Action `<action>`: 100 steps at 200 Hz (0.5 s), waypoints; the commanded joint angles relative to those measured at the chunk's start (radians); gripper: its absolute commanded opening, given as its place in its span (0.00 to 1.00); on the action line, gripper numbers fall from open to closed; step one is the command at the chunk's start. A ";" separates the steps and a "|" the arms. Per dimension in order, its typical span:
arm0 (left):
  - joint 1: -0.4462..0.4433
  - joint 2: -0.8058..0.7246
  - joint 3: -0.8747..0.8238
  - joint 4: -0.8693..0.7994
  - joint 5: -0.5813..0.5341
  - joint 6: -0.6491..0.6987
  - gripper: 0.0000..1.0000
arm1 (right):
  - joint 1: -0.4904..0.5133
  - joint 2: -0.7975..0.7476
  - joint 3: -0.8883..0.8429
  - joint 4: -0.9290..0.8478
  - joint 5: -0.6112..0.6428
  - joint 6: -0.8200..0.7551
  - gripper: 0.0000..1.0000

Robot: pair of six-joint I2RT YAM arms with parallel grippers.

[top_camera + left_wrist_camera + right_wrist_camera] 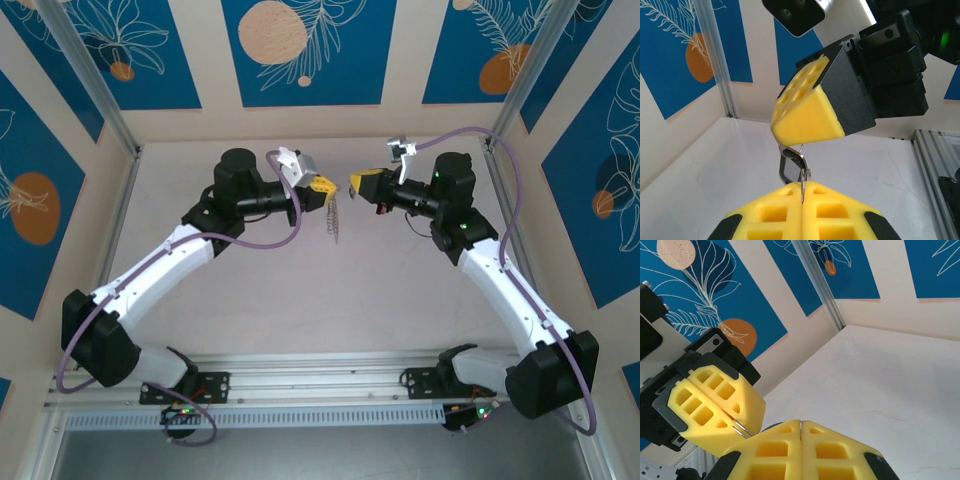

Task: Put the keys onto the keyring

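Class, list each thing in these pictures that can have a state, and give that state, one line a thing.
left gripper: jaws shut, pinching thin metal of the keyring.
right gripper: jaws shut, apparently on the key at its tip.
keyring: lifted off the table, dangling below the left gripper.
key: raised, just short of the keyring's metal; not yet threaded on.

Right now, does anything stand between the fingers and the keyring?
Nothing visible does. The left fingers and the right fingers are shut, tip to tip, and the keyring is held by the left ones only, its fringe hanging free above the table.
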 commanded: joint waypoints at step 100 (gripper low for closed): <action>-0.012 -0.002 0.037 0.048 0.025 0.020 0.00 | 0.071 -0.013 0.013 0.029 -0.050 -0.003 0.00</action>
